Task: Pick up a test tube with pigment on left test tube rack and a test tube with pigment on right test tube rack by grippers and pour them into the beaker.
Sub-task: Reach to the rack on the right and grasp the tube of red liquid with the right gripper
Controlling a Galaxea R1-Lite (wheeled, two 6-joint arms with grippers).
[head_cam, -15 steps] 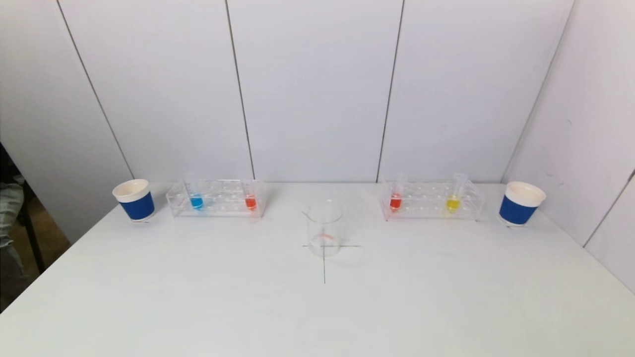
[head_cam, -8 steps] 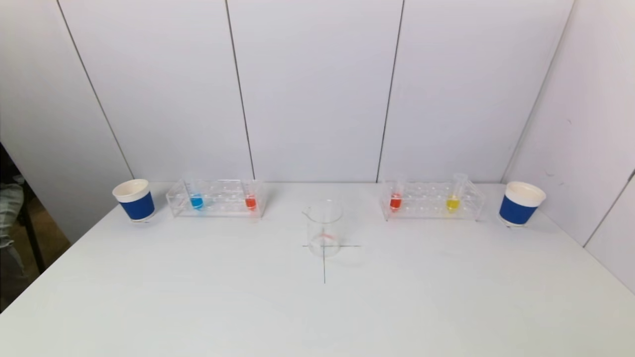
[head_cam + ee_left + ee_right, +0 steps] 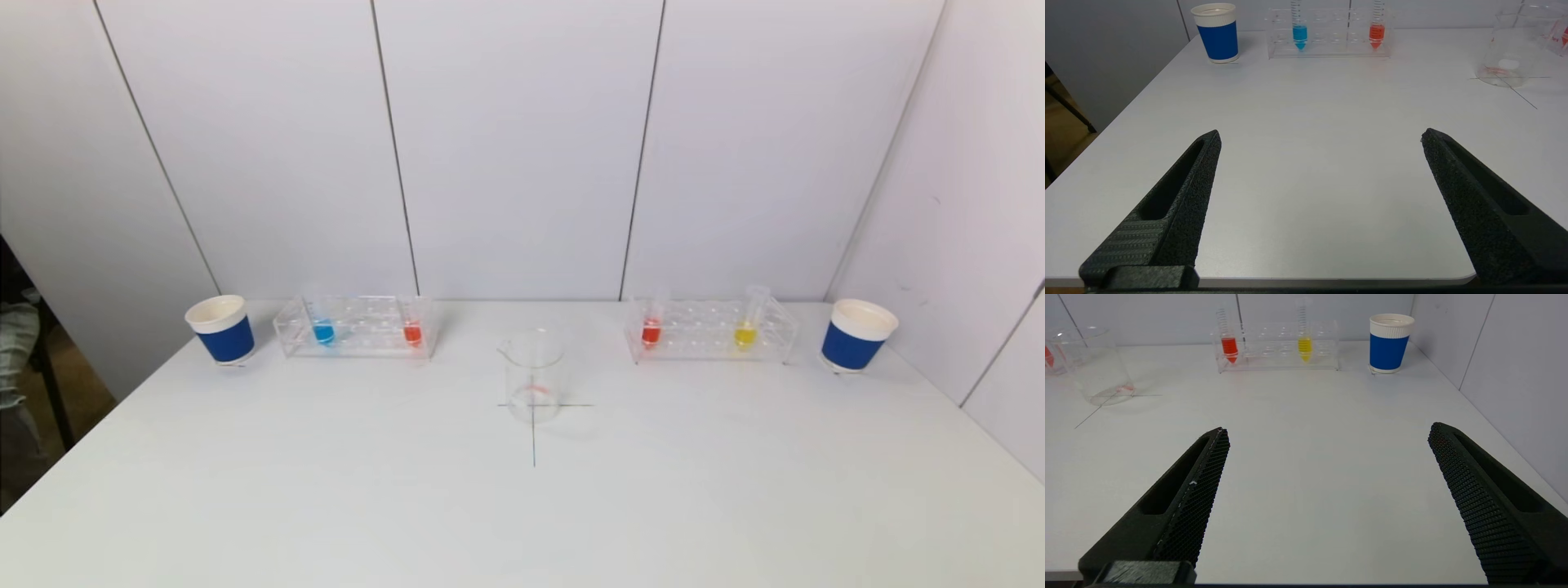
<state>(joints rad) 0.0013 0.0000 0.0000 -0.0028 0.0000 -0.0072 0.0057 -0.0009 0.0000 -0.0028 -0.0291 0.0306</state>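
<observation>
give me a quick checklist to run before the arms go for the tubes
1. Left gripper open with nothing between its fingers: ok.
2. Right gripper open with nothing between its fingers: ok.
3. Left rack holds pigment tubes, a blue tube and an orange tube, both upright: ok.
4. Right rack holds a red tube and a yellow tube, both upright: ok.
5. Beaker upright on the cross mark between the racks: ok.
6. Beaker fully clean inside: cannot tell, there is a reddish trace near its base.
</observation>
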